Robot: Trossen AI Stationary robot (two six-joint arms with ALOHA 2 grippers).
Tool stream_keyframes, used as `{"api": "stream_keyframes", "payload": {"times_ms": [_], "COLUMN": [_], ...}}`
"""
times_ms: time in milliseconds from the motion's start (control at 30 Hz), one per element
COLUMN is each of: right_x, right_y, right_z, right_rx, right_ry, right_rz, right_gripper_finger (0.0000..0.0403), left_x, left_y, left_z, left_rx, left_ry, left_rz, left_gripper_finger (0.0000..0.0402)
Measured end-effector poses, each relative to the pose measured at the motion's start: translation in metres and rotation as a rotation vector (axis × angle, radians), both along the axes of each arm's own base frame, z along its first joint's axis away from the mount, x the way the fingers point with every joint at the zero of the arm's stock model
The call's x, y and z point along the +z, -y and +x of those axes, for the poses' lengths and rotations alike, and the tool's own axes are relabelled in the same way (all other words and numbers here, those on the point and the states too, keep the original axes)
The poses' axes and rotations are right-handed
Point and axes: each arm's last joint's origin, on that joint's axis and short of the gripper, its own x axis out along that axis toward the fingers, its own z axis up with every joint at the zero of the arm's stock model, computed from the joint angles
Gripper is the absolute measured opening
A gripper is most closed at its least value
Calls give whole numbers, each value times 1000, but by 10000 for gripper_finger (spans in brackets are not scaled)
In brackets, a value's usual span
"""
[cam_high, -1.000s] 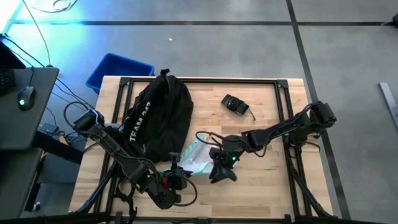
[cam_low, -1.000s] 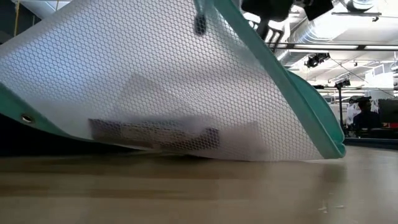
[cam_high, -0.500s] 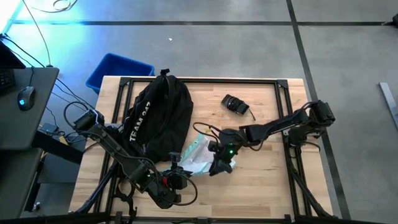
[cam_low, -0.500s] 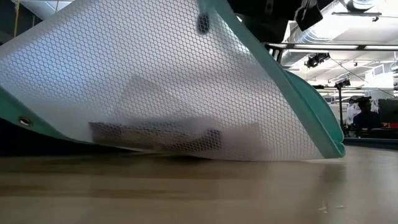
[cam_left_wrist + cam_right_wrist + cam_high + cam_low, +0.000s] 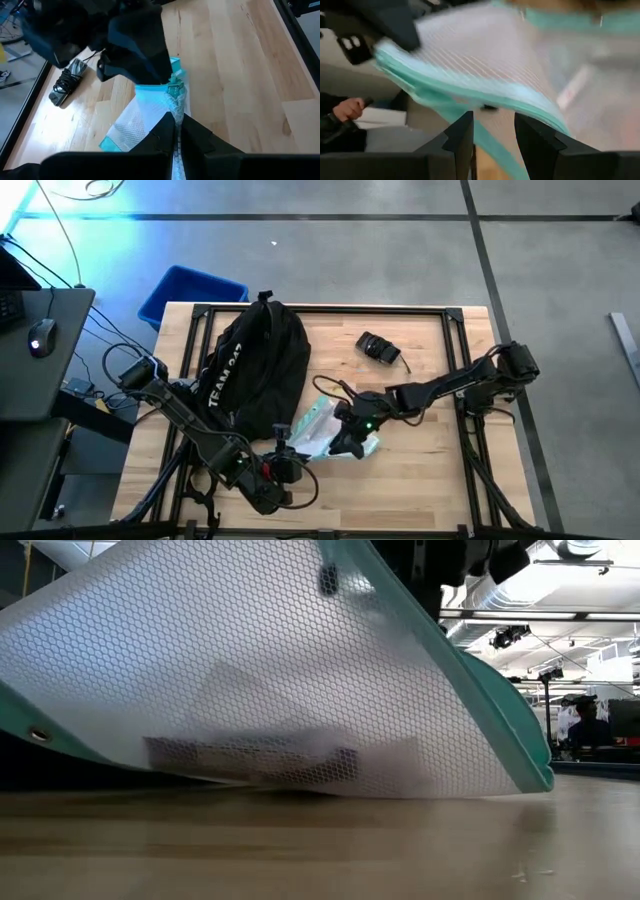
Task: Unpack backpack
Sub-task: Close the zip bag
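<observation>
We see the backpack (image 5: 252,370) lying on the left half of the wooden table (image 5: 430,480), its top toward the far edge and its open mouth toward the near edge. A white mesh pouch with teal trim (image 5: 318,431) lies just beside that mouth, near the middle of the table, with one end lifted off the wood; in the low view the pouch (image 5: 250,670) fills most of the frame and rests on the tabletop along its lower edge.

Our left gripper (image 5: 283,463) sits by the near edge, at the backpack's mouth, and its fingers (image 5: 165,134) are closed together on the edge of the pouch (image 5: 145,112). Our right gripper (image 5: 348,442) reaches in from the right side and hangs over the pouch's right end; its fingers (image 5: 462,137) stand apart, with the teal edge of the pouch (image 5: 470,65) just ahead of them.

A small black device with a coiled cable (image 5: 378,348) lies on the table toward the far edge, well apart from the pouch. A blue plastic bin (image 5: 190,290) stands on the floor off the far left corner.
</observation>
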Motion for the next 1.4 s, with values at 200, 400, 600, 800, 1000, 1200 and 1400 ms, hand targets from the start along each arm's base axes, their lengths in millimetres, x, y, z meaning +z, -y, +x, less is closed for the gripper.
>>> {"api": "stream_keyframes", "payload": {"times_ms": [200,400,600,800,1000,1200,1400], "right_x": [4,5,5,8,8,4,-9], "right_y": [-21,-33,-34,-34,-34,-33,-29], "right_z": [-3,-6,-6,-5,-5,-7,-14], "right_rx": [39,31,-23,-34,-46,-88,-119], "right_ry": [174,236,256,294,277,201,26], "right_rz": [-217,-335,-404,-435,-389,-348,-363], "right_gripper_finger": [128,129,133,118,15,1,0], "left_x": [0,1,1,3,4,16,32], "left_y": [-1,-2,-6,-10,-11,-15,-19], "left_z": [1,1,5,10,11,5,-9], "left_rx": [33,56,81,99,113,135,136], "left_ry": [19,35,52,72,91,133,148], "left_rz": [-21,-20,-39,-55,-50,-43,-55], "left_gripper_finger": [0,0,0,0,0,0,0]}}
